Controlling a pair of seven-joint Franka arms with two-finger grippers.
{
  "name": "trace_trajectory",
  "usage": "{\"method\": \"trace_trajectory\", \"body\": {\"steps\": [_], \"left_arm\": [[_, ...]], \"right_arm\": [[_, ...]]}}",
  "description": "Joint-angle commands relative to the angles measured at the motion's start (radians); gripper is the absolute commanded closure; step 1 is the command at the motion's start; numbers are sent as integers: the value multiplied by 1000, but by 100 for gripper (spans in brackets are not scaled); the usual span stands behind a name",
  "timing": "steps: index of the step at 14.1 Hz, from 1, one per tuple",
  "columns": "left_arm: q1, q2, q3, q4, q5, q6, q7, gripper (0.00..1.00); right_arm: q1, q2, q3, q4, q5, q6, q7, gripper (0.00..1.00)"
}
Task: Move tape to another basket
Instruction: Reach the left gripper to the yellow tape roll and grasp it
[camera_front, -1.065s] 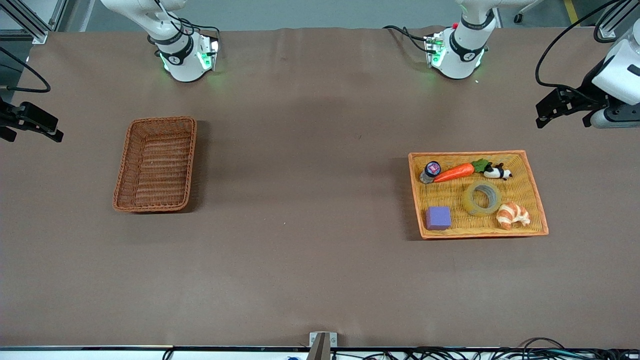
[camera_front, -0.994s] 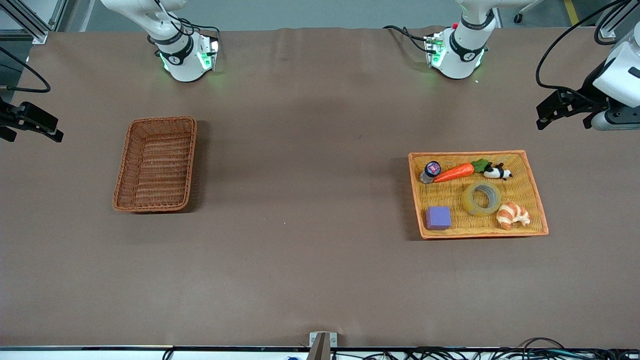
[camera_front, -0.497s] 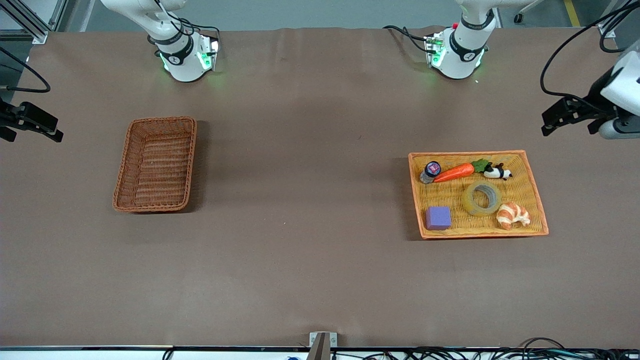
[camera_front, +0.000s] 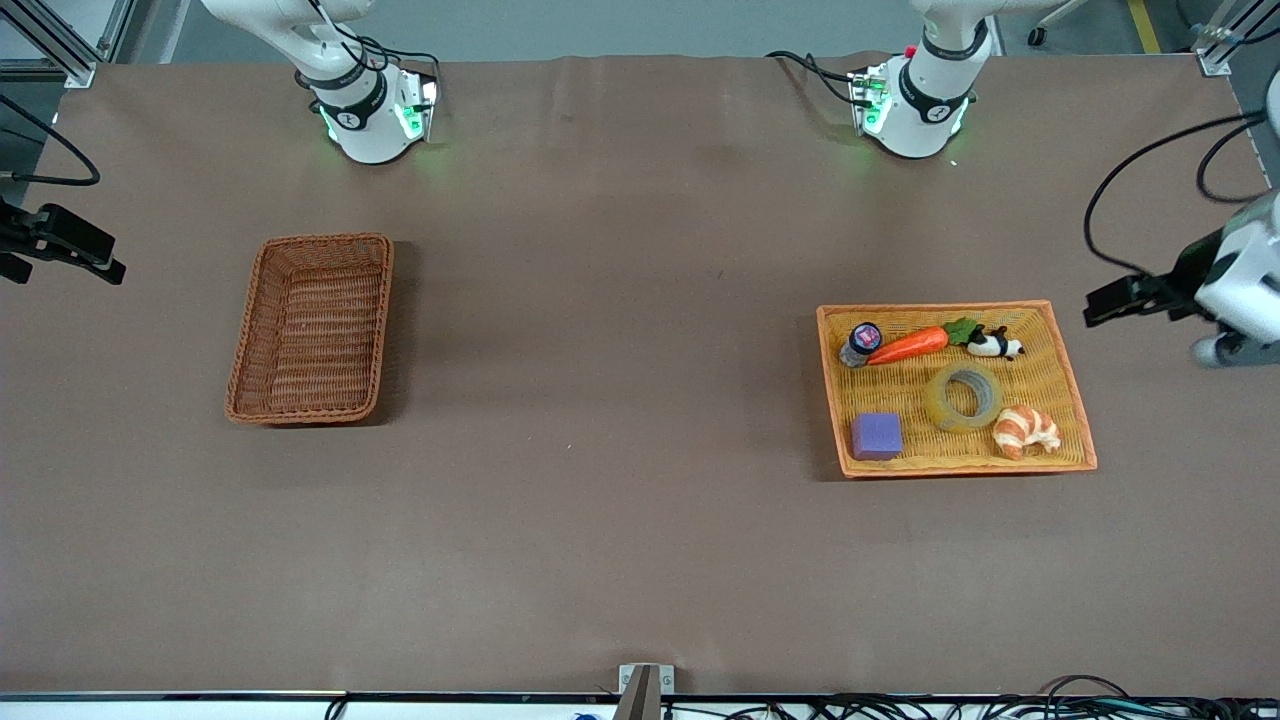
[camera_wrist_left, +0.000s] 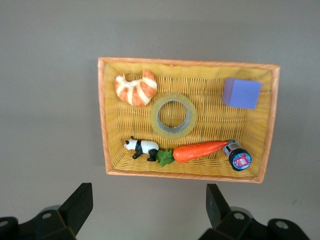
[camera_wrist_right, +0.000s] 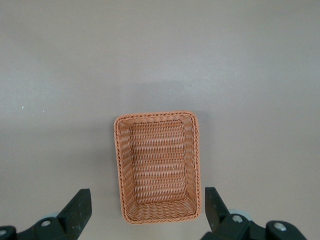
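Observation:
The tape (camera_front: 963, 396) is a yellowish ring that lies flat in the middle of the shallow orange-yellow tray (camera_front: 1040, 370). In the left wrist view the tape (camera_wrist_left: 173, 116) shows between a croissant and a carrot. The reddish-brown wicker basket (camera_front: 312, 340) stands empty toward the right arm's end of the table. My left gripper (camera_front: 1130, 300) hangs open over bare table beside the tray, at the left arm's end, and holds nothing (camera_wrist_left: 148, 200). My right gripper (camera_front: 70, 265) waits open and empty, high over the table edge beside the basket (camera_wrist_right: 157, 165).
Around the tape, the tray (camera_wrist_left: 215, 125) also holds a carrot (camera_front: 908, 345), a toy panda (camera_front: 995, 345), a croissant (camera_front: 1026, 430), a purple block (camera_front: 876, 436) and a small jar (camera_front: 861, 343). A wide stretch of brown table lies between tray and basket.
The left gripper has moved toward the front camera and now hangs level with the tray's farther edge. The right arm and all objects have stayed still.

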Motion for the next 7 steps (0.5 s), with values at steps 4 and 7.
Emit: {"method": "trace_trajectory", "body": {"steps": [4, 7], "left_arm": [[8, 188, 1, -174, 19, 340, -14, 0], [35, 257, -1, -242, 20, 431, 4, 0]], "right_arm": [[-25, -11, 17, -13, 4, 5, -9, 0], [-25, -11, 15, -13, 4, 6, -10, 0]]}}
